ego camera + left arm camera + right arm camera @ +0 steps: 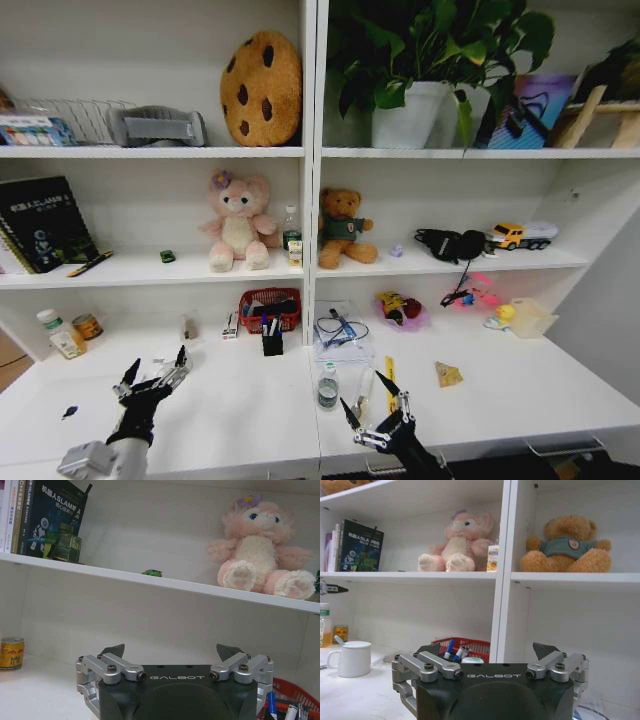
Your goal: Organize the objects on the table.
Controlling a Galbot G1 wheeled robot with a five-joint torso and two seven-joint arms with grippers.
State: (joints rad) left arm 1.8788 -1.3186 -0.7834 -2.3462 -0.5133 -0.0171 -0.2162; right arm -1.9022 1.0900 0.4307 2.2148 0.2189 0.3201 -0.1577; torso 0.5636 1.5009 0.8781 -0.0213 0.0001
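Note:
On the white table (pixel 240 415), a black pen cup (pixel 272 341) holding pens stands in front of a red basket (pixel 270 306). A tiny green toy car (pixel 167 256) sits on the shelf above, left of the pink plush; it is also in the left wrist view (pixel 151 572). The right wrist view has a white mug (pixel 354 658) on the table and blue-and-white marker pens (pixel 454 651) by the basket. My left gripper (pixel 156 365) hovers open over the table's left part. Near the front edge my right gripper (pixel 366 396) is open, close to a small bottle (pixel 328 388). Both hold nothing.
Shelves rise directly behind the table, holding books (pixel 40 225), plush toys (pixel 238 222), a teddy bear (pixel 343 228) and a toy truck (pixel 520 235). On the table lie a clear bag of cables (pixel 340 335), a yellow ruler (pixel 390 378), a can (pixel 87 326) and bottles (pixel 62 336).

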